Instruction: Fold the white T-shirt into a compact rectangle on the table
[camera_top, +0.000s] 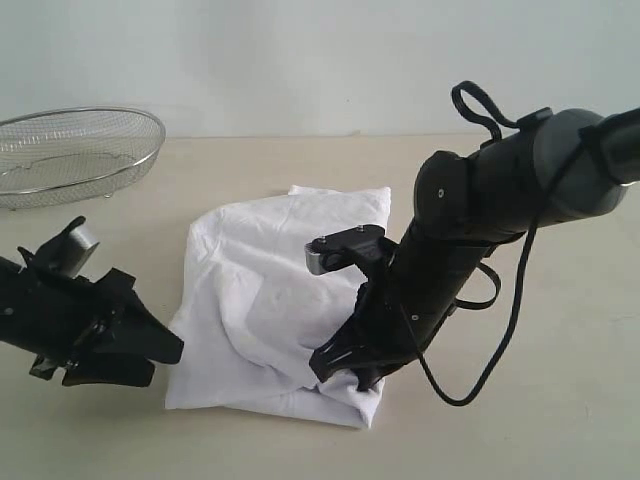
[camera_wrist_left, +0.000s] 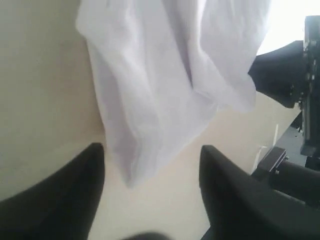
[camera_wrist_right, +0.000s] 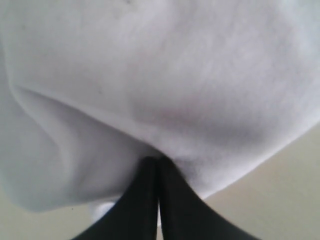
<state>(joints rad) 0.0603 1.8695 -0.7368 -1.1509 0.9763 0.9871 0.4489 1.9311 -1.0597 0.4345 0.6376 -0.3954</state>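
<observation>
The white T-shirt (camera_top: 265, 290) lies rumpled and partly folded over in the middle of the pale beige table (camera_top: 560, 420); no red lettering or orange tag shows. My right gripper (camera_top: 332, 362) is shut on a fold of the shirt near its front right corner. In the right wrist view the closed fingertips (camera_wrist_right: 158, 161) pinch white cloth (camera_wrist_right: 160, 75). My left gripper (camera_top: 166, 360) stands open just left of the shirt's front left corner. In the left wrist view the open left gripper (camera_wrist_left: 152, 148) has a corner of the shirt (camera_wrist_left: 150, 75) just ahead of it, untouched.
A round silver wire-mesh basket (camera_top: 75, 150) stands at the back left of the table. The right arm's black body (camera_top: 480, 220) leans over the shirt's right side and shows in the left wrist view (camera_wrist_left: 285, 75). Bare tabletop (camera_wrist_left: 40, 100) surrounds the shirt.
</observation>
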